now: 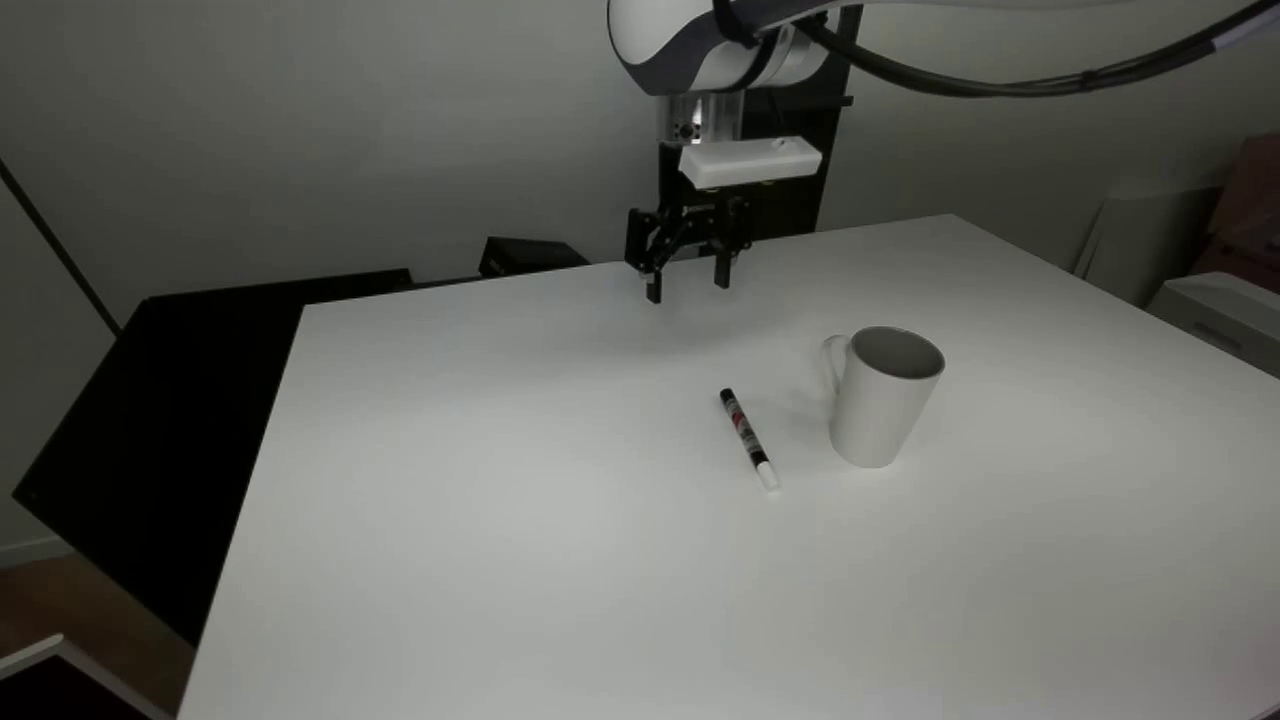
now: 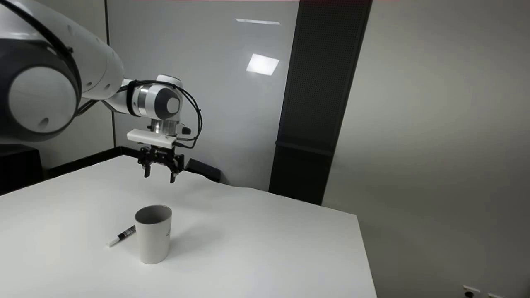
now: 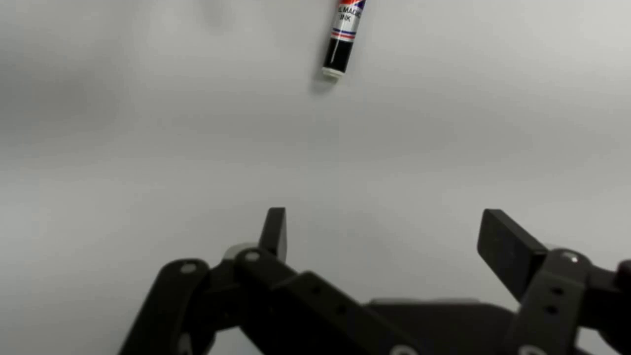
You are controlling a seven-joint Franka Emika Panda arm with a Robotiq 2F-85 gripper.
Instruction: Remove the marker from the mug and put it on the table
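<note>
The job looks done, nothing left to move: the marker lies on the table beside the upright mug, well in from the far edge in an exterior view — and the gripper, spread and empty, hangs nearer that edge.

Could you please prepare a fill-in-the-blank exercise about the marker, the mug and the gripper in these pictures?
The marker lies on the table; in an exterior view, one end is out of sight ____ the mug.
The mug's outer colour is ____.
The gripper is ____, because its jaws stand apart.
The mug is absent from the ____ view.

Missing words: behind, white, open, wrist.
</note>
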